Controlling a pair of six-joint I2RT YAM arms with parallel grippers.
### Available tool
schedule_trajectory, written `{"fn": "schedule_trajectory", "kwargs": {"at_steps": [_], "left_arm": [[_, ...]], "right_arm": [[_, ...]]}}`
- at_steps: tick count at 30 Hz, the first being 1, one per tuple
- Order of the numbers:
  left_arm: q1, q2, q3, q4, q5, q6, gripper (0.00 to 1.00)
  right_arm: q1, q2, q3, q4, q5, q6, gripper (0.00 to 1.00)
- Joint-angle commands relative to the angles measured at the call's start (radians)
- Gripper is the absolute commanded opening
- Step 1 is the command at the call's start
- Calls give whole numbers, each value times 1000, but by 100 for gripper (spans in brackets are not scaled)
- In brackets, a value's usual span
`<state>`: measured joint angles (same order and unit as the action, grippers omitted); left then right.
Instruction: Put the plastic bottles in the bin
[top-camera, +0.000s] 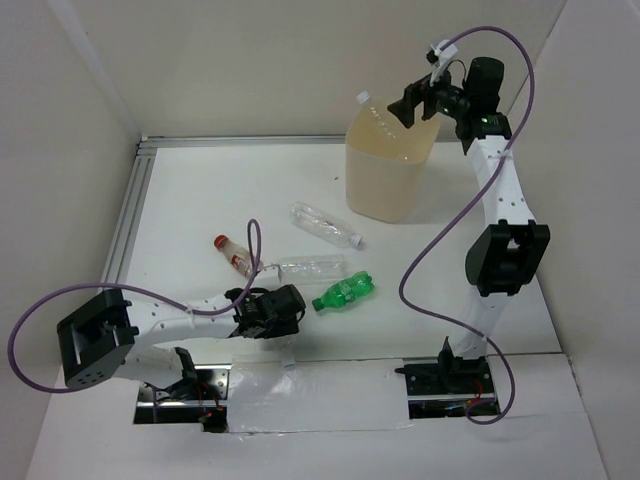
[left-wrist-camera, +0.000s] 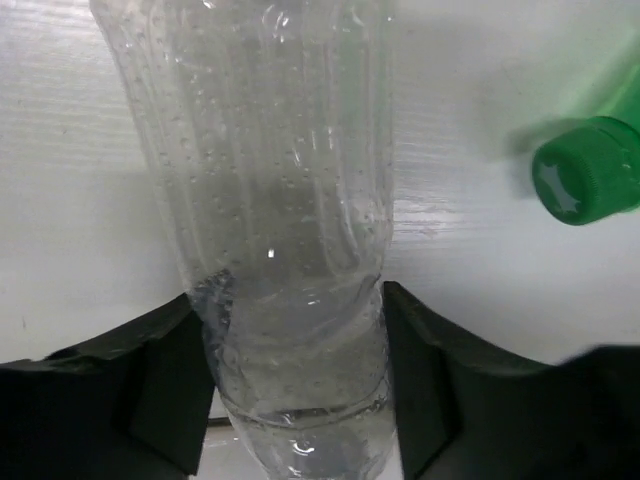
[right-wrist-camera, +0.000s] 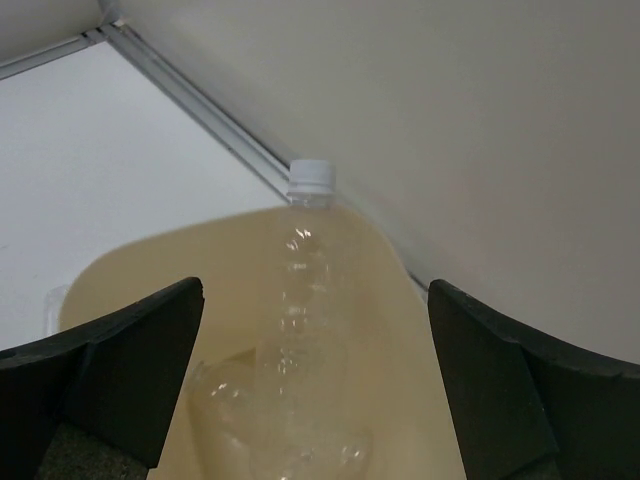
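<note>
Holds the left gripper (left-wrist-camera: 290, 300) low over the near left of the table (top-camera: 200, 190), its 2 dark fingers (left-wrist-camera: 150, 390) pressed against either side of the gripped clear bottle (left-wrist-camera: 290, 200), clamped on it, with that bottle lying on its side on the white surface. Shows the green bottle (top-camera: 345, 291) just beside it on the right, also lying down, green cap turned toward the gripper. Leaves 3 more farther out on the table: the red-capped bottle (top-camera: 232, 252), short and slanted, off to the left, the loose clear bottle (top-camera: 325, 225), lying at an angle near the foot of the bin (top-camera: 385, 185), and another clear bottle nearer the left gripper. Puts that bin, tall and cream-beige, at the far right of the table, close to the back wall. Has the right gripper (right-wrist-camera: 315, 290) raised above the bin's far right rim, jaws spread wide with nothing between them — fully open. Down inside the bin: the standing bottle (right-wrist-camera: 300, 300), clear with a white cap, upright against a far corner, cap poking above the rim. More clear plastic at the bin's bottom — too blurred to count.
</note>
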<state>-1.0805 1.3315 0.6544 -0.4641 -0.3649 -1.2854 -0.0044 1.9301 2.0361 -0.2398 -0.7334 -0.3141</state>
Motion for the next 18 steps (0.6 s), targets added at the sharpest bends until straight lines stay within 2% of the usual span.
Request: {"fn": "schedule_trajectory", "kwargs": {"at_steps": [1,2,5,6,7,8,9,10,11,12,13,14,15,16,17,18], "left_arm": [[2,5,-39,30,-14,21,65],[-12,5,-39,30,-5,30,46],[-61,-55,54,-98,-28,60,25],[-109,-77,130,-134,-57,90,14],[-134,-122,173,-165,-71,115,12],[-153,-146,218,-189,-81,141,9],[-163,-166,302,-205,-82,214,7],[-164,-184,344,-194,-82,265,6],[-164,-208,384,-176,-82,311,3],[-164,-209,424,-122,-110,412,3],[-164,-209,501,-89,-130,469,3],[-164,-184,542,-53,-152,521,3],[-119,-161,580,-9,-161,578,3],[-93,-135,647,93,-161,689,3],[-61,-106,680,152,-148,736,3],[-21,-44,709,213,-120,779,3]], "right_arm": [[-9,-166,-66,-25,-112,30,100],[-19,-190,-85,-45,-162,6,100],[-19,-308,-180,-165,-253,-90,100],[-19,-380,-213,-199,-315,-180,98],[-19,-417,-252,-286,-348,-248,93],[-19,-457,-345,-321,-369,-311,85],[-19,-544,-402,-343,-383,-383,60],[-19,-589,-463,-352,-383,-397,46],[-19,-632,-596,-352,-383,-410,36],[-19,-716,-658,-372,-374,-489,29],[-10,-758,-721,-383,-356,-523,27],[-9,-795,-848,-374,-339,-542,30],[-9,-830,-903,-374,-305,-552,35],[-9,-889,-953,-374,-291,-563,43],[-9,-913,-1028,-392,-282,-575,56],[-9,-930,-1056,-410,-282,-594,59]]}}
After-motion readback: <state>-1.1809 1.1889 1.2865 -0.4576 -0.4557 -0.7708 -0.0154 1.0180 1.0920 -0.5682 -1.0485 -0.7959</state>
